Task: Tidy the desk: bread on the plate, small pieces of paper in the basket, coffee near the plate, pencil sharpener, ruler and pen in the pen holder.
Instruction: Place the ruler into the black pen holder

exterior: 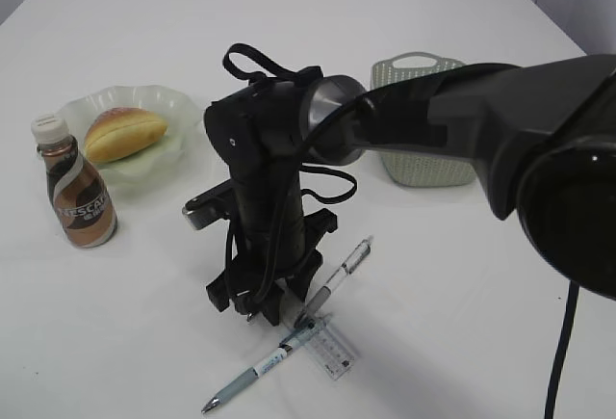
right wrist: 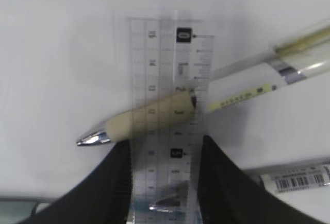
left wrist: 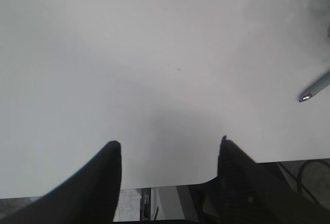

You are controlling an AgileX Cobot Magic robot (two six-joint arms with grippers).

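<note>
Closing in on the short, flat, clear plastic ruler (right wrist: 167, 105) is the right gripper (right wrist: 164, 183), its two dark fingers (right wrist: 111, 188) standing just outside the ruler's long edges, narrowed but with no firm pinch I can confirm from the wrist view. Whether the pads are already touching the plastic, I cannot tell.

Look at the clutter, though! A cream-gripped pen with a silver tip (right wrist: 149, 121) lies slantwise under the ruler right in front of the fingers, and a second pen with a barcode label (right wrist: 294, 178) sits just beside the right finger. In the exterior view the ruler (exterior: 332, 350) lies near the front edge of the large white smooth desk (exterior: 462, 274), the two pens crossing under it.

The danger, as I judge it: a thin flat ruler on a slick top may skid or tip up instead of lifting, and the crossing pen could be dragged, rolled off the edge, or caught in the squeeze.

Over on the other side, the left gripper (left wrist: 170, 154) hangs wide and empty above bare desk, only a pen tip (left wrist: 314, 87) at its margin.
</note>
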